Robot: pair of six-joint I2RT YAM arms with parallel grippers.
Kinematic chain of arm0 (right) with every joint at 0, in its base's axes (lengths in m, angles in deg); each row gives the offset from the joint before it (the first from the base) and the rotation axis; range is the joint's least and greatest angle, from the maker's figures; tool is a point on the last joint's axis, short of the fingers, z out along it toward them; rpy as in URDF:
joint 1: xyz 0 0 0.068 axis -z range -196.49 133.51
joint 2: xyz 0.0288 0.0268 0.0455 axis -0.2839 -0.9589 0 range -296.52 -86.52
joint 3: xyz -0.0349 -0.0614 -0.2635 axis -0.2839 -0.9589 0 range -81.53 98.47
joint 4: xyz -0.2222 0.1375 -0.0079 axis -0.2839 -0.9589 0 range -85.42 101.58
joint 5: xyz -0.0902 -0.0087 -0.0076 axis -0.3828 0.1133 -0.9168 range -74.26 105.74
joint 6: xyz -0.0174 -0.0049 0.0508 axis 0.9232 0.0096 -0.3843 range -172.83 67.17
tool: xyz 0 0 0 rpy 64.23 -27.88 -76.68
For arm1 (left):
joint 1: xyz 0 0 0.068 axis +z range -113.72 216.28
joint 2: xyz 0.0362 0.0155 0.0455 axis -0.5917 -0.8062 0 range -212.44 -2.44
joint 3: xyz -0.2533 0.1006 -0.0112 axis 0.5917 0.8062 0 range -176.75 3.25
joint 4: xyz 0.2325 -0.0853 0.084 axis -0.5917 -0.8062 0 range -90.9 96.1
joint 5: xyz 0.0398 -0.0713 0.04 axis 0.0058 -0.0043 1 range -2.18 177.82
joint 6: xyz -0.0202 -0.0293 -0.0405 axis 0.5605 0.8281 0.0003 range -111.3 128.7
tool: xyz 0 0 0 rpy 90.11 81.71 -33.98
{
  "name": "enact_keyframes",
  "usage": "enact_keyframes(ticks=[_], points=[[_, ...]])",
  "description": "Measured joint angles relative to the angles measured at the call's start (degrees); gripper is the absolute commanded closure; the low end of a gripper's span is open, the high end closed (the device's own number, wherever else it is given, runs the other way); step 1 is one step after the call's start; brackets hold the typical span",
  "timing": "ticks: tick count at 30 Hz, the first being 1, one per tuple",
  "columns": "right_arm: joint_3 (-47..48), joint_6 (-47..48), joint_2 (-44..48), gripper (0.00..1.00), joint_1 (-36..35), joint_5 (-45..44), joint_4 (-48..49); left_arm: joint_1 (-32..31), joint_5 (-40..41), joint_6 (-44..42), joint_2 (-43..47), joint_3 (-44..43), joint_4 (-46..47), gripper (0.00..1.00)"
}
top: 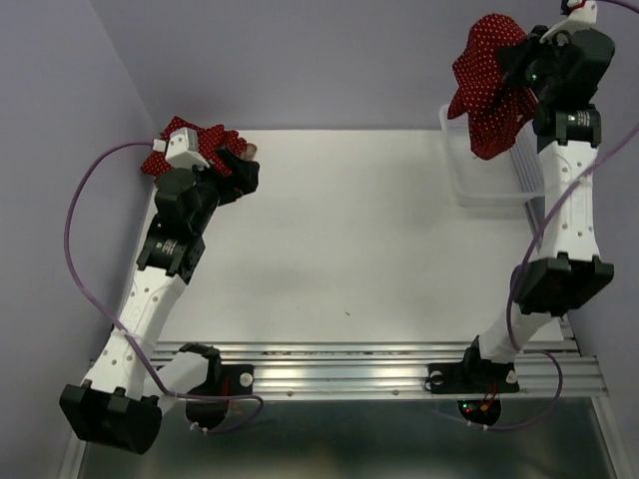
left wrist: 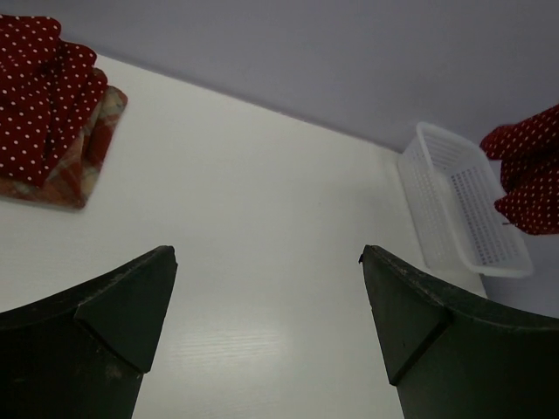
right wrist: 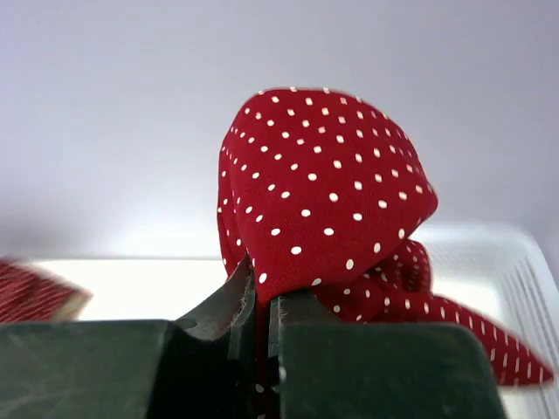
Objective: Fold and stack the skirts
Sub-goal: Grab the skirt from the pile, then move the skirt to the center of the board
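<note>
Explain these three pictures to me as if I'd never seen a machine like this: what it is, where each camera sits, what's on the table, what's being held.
Two robot arms are bolted to a white table. The wide picture looks down from above; the other two come from cameras on the wrists. The right gripper, jaws shut, holds a polka-dot skirt up over a white mesh basket. The left gripper is open and holds nothing. At the table's far left corner lies a second polka-dot skirt on top of a folded plaid skirt.
</note>
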Motion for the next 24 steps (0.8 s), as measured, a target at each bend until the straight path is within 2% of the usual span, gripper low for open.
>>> enact_keyframes(ticks=[3,5,6,9,10,11,13,16,18,20,24], points=[[-0.3,2.8,10.3,0.96,-4.2,8.2,0.6,-0.9,-1.5,1.6,2.9,2.7,-0.8,0.01],[-4.4,4.2,17.2,0.78,-7.8,16.3,1.6,-1.6,-2.6,2.7,4.6,4.8,-1.7,0.01],[-7.3,4.7,19.4,0.56,-8.5,18.8,2.0,-1.9,-2.7,3.3,5.4,5.9,-2.7,0.01],[-20.5,4.8,28.5,0.31,-9.1,25.1,3.5,-2.1,-1.9,4.4,7.3,7.4,-6.5,0.01],[-24.0,4.6,30.2,0.21,-8.9,25.2,3.7,-2.1,-1.4,4.7,7.8,7.5,-7.8,0.01],[-28.0,4.7,31.7,0.17,-8.9,23.8,4.5,-2.1,-0.4,5.1,8.2,7.5,-9.1,0.01],[-36.5,2.4,33.9,0.0,-8.9,16.8,4.2,-2.1,1.5,5.9,9.0,7.5,-11.4,0.01],[-45.4,-3.8,32.8,0.0,-8.8,1.1,1.5,-2.1,4.4,7.5,9.8,7.6,-14.2,0.01],[-48.3,-6.0,31.6,0.0,-8.5,-4.0,-0.7,-2.1,5.4,8.2,9.8,8.0,-15.7,0.01],[-50.9,-7.8,30.6,0.0,-8.1,-7.4,-3.1,-2.1,5.8,9.0,9.8,9.6,-16.5,0.01],[-55.0,-9.9,32.6,0.0,-8.2,-8.1,-2.8,-2.1,5.4,10.4,8.2,14.4,-16.8,0.01]])
